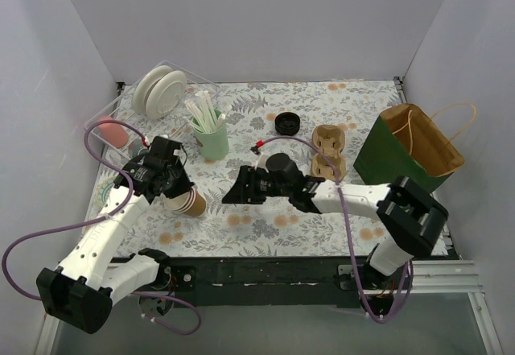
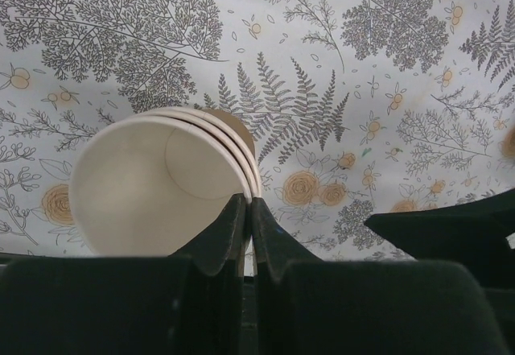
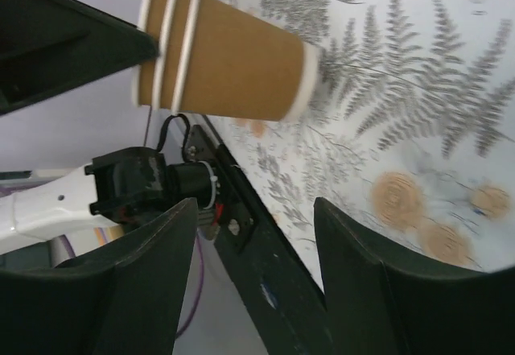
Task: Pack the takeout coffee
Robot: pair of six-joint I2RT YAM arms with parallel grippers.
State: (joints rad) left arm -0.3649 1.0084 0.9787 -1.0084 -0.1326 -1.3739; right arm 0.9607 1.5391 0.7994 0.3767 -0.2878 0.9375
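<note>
A stack of three nested kraft-brown paper cups lies tilted over the table, open and with no lid. My left gripper is shut on the stack's rim; the left wrist view shows the fingers pinching the cup wall, the white inside facing the camera. My right gripper is open and empty just right of the stack. In the right wrist view the stack hangs above and beyond its spread jaws. A loose black lid lies on the table. No lidded cup shows.
An open brown paper bag with a green side stands at the right. A pulp cup carrier lies left of it. A mint-green cup of straws stands behind the stack. White plates and a pink object sit far left.
</note>
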